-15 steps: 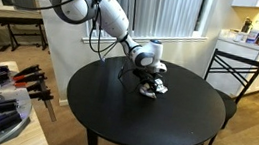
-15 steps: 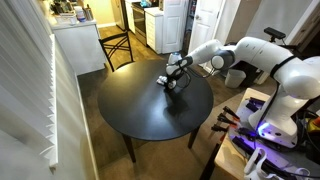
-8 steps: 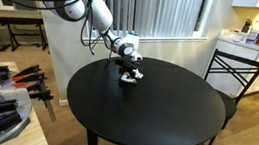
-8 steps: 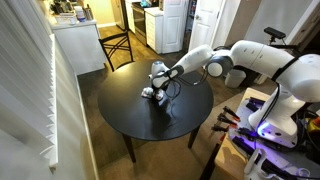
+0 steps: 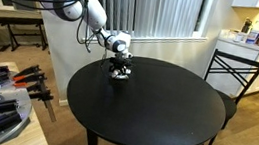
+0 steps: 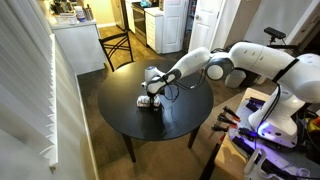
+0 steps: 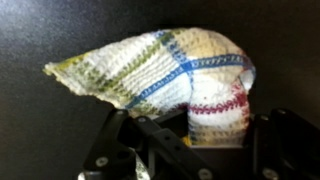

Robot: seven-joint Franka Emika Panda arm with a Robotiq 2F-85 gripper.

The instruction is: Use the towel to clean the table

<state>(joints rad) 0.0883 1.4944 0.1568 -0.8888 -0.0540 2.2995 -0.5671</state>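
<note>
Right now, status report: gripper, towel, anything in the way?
Gripper shut on towel. Towel bunched, down against the black table away from its edge. No other object seen on the tabletop.

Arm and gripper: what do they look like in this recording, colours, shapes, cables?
The arm is white, with rounded segments and dark bands at the joints. Black cables loop loosely along its forearm. The gripper is black and blocky, with small screw heads visible in the wrist view.

Both exterior views look down at the round table (image 5: 160,112) from afar; the wrist view hugs the towel (image 7: 160,65).
</note>
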